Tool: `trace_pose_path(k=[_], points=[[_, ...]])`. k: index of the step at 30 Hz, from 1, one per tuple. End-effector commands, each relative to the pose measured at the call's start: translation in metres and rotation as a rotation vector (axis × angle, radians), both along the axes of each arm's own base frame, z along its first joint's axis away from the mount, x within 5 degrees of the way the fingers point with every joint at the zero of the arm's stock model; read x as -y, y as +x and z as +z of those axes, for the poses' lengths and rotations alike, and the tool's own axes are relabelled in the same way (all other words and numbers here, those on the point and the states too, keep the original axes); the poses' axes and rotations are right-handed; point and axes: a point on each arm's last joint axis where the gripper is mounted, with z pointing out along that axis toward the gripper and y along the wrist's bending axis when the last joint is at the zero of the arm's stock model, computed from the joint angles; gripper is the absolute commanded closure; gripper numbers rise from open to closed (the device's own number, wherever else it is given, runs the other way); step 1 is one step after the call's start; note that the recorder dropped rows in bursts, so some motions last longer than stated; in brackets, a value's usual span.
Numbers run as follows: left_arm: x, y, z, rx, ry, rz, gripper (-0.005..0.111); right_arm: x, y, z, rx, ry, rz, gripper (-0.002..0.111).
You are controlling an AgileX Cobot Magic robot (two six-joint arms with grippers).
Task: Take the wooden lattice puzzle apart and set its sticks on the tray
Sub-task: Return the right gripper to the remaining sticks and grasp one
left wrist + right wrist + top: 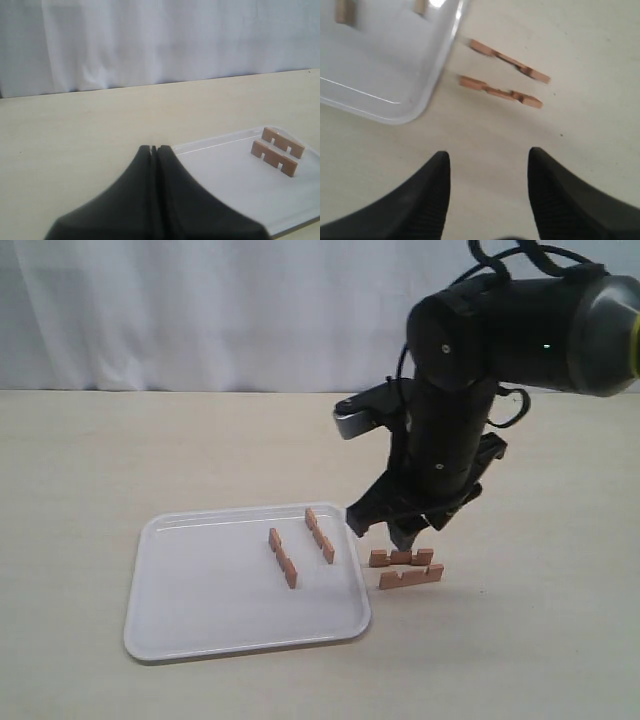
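Light: bright, soft and even over the pale table (pixel 80 460) and white curtain (pixel 200 310) | Shadows: thin, faint along the tray (pixel 240 648) rim | Glare: white patch on tray plastic in right wrist view | Blur: loose sticks (pixel 501 93) there smear, maybe motion | Focus: left gripper (pixel 154 149) close-up soft, edges fuzzy

Tray (pixel 200 630) is sitting on the tabletop (pixel 80 460), lower left-centre of the exterior frame. Two sticks are lying in its right part, side by side and apart. The near stick (pixel 283 558) is lying left of the far stick (pixel 320 534), which is sitting close to the tray's upper right corner. Two more are lying on the tabletop just right of the tray, parallel and apart, with the upper stick (pixel 400 558) behind the lower stick (pixel 411 577). The right tool (pixel 385 533) is hanging just above them, centre-right of frame.
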Motion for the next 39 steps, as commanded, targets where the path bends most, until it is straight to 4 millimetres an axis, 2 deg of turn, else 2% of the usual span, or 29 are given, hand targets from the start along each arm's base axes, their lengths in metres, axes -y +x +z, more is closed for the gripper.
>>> trace_pose_path(k=[1, 5, 8, 14, 23, 29, 39], points=[[0.000, 0.000, 0.000, 0.009, -0.005, 0.000, 0.107, 0.039, -0.004, 0.000, 0.031, 0.001, -0.037, 0.062], [0.000, 0.000, 0.000, 0.009, -0.005, 0.000, 0.107, 0.068, -0.008, -0.001, 0.083, 0.011, -0.019, 0.062], [0.000, 0.000, 0.000, 0.009, -0.005, 0.000, 0.107, 0.078, -0.008, -0.006, 0.137, 0.022, 0.017, 0.062], [0.000, 0.000, 0.000, 0.009, -0.005, 0.000, 0.107, 0.073, -0.009, -0.032, 0.179, 0.036, 0.190, 0.062], [0.000, 0.000, 0.000, 0.009, -0.005, 0.000, 0.107, 0.070, -0.004, -0.065, 0.104, -0.007, 0.458, 0.062], [0.000, 0.000, 0.000, 0.009, -0.005, 0.000, 0.107, 0.066, 0.002, -0.087, 0.089, -0.009, 0.559, 0.062], [0.000, 0.000, 0.000, 0.009, -0.005, 0.000, 0.107, 0.061, 0.008, -0.111, 0.084, 0.016, 0.611, 0.062]])
